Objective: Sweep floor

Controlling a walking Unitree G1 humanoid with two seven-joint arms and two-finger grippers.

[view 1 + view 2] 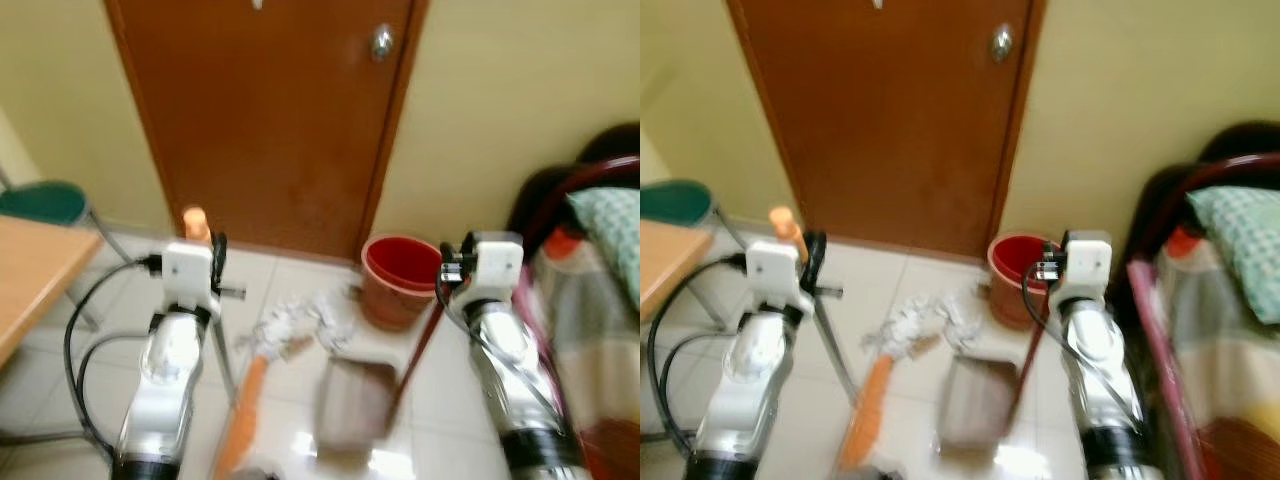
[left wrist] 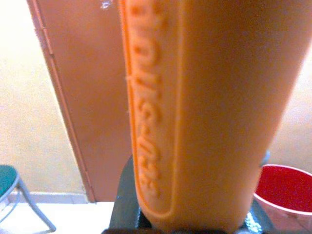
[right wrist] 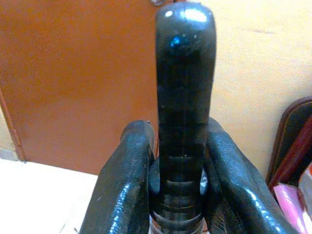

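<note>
Across the lower middle of the left eye view, pale glossy floor tiles (image 1: 300, 290) carried a heap of crumpled whitish paper scraps (image 1: 300, 318) just left of a round red plastic bucket (image 1: 398, 280). Below the scraps lay a boxy brownish dustpan (image 1: 350, 402), blurred, with its thin dark red handle (image 1: 418, 350) slanting up toward the right claw (image 3: 183, 161). That claw's two smooth black fingers (image 3: 124, 190) were closed on the handle's glossy black rounded grip (image 3: 185, 87). The left claw (image 1: 205, 262) was clamped on the broom (image 1: 240, 420), whose orange plastic handle (image 2: 204, 107), smooth with raised lettering moulded along it, poked up at centre left; the orange head sat low in the frame, beside the dustpan. A reddish-brown wooden door (image 1: 270, 110) with a round metal knob (image 1: 381, 42) filled the upper middle, set in a matte cream wall (image 1: 520, 90). At far left stood a wooden desk (image 1: 30, 270) and a green-seated chair (image 1: 45, 203); at right, a bed (image 1: 600, 290) with a patterned pillow.
</note>
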